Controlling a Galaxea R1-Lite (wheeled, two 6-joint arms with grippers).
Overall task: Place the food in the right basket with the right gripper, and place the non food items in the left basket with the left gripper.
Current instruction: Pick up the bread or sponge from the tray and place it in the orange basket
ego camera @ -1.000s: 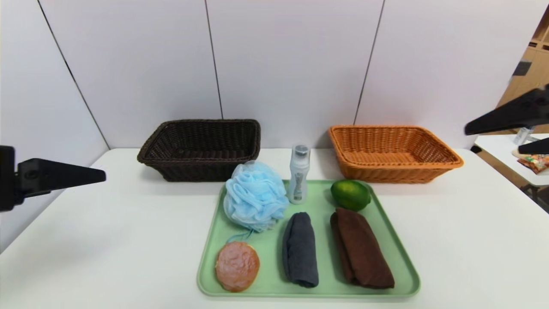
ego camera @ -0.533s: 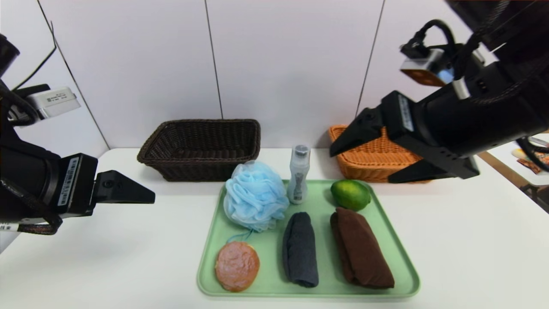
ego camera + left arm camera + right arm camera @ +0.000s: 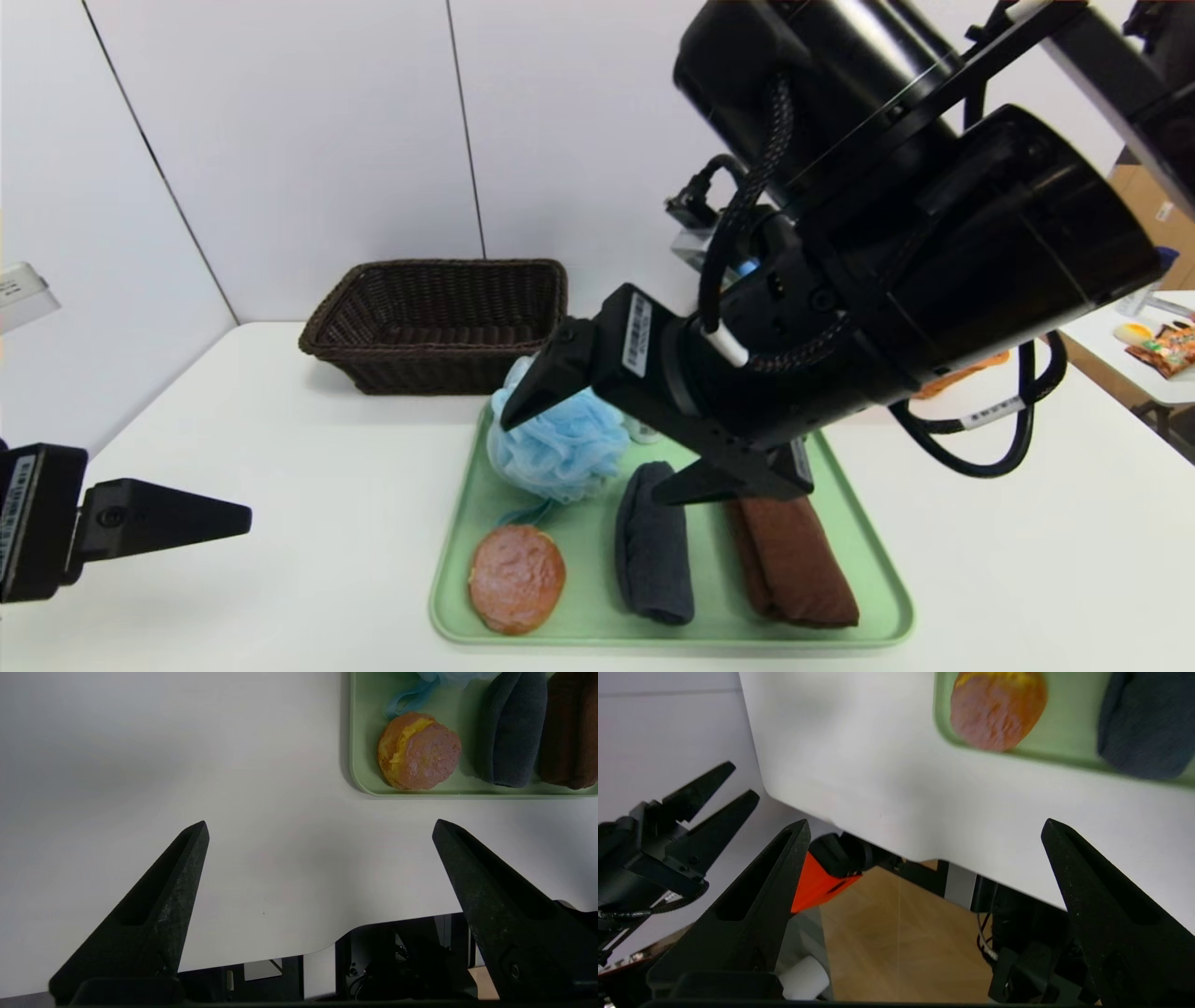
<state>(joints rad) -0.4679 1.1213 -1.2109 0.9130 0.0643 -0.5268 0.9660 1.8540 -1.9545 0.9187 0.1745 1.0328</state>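
My right gripper point(image 3: 600, 446) is open and empty, hanging above the green tray point(image 3: 868, 579) over the blue bath pouf point(image 3: 560, 453) and the dark grey rolled towel point(image 3: 653, 551). The pinkish-brown bun point(image 3: 516, 577) lies at the tray's front left, and the brown rolled towel point(image 3: 794, 569) at its right. The right arm hides the green citrus fruit and the bottle. Only a sliver of the orange basket point(image 3: 962, 373) shows. The dark brown basket point(image 3: 439, 322) stands at the back left. My left gripper point(image 3: 245, 511) is open and empty above the table's front left point(image 3: 320, 828).
The left wrist view shows the bun point(image 3: 419, 750), the grey towel point(image 3: 511, 728) and the table's front edge point(image 3: 280, 956). The right wrist view shows the bun point(image 3: 998, 707) and the left gripper point(image 3: 714, 793) off the table's corner. A side table with packets point(image 3: 1162, 350) stands far right.
My right arm has swung from the upper right, left and down over the tray, now covering the citrus fruit, bottle and orange basket. My left gripper has dropped lower and pulled back left.
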